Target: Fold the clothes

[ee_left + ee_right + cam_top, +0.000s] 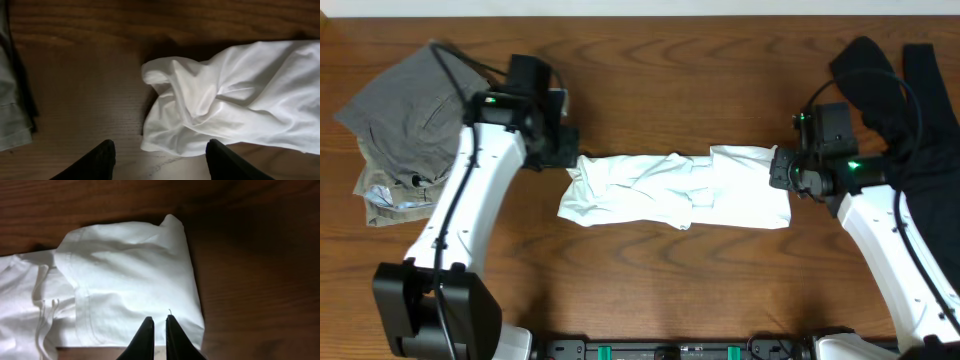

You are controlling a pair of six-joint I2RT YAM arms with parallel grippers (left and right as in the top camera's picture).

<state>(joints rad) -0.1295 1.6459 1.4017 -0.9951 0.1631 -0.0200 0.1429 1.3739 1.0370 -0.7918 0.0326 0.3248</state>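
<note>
I am reaching over a dark brown table (pixel 650 80) whose wood grain is running in long streaks from side to side, and a pale strip (pixel 640 6) is showing beyond its far edge. The white T-shirt (pixel 675 190) is lying across the middle of the table as a long, crumpled band stretching between my two arms, its cloth bunching into soft ridges. My left arm (pixel 470 190) is hanging at the band's left end, and my left jaws are standing wide apart with the dark fingers (pixel 97 160) holding nothing; the shirt's rumpled end is sitting on the bare wood just ahead of them. My right arm (pixel 900 240) is meeting the band's right end, and there my right jaws are drawn almost together, the fingers (pixel 142 337) leaving only a thin slit over the shirt's near edge; I cannot tell whether any cloth is caught in it. The grey trousers (pixel 405 110) are lying heaped at the far left corner on top of the khaki trousers (pixel 385 200). The black garment (pixel 910 110) is sprawling over the far right corner, partly behind my right arm.
</note>
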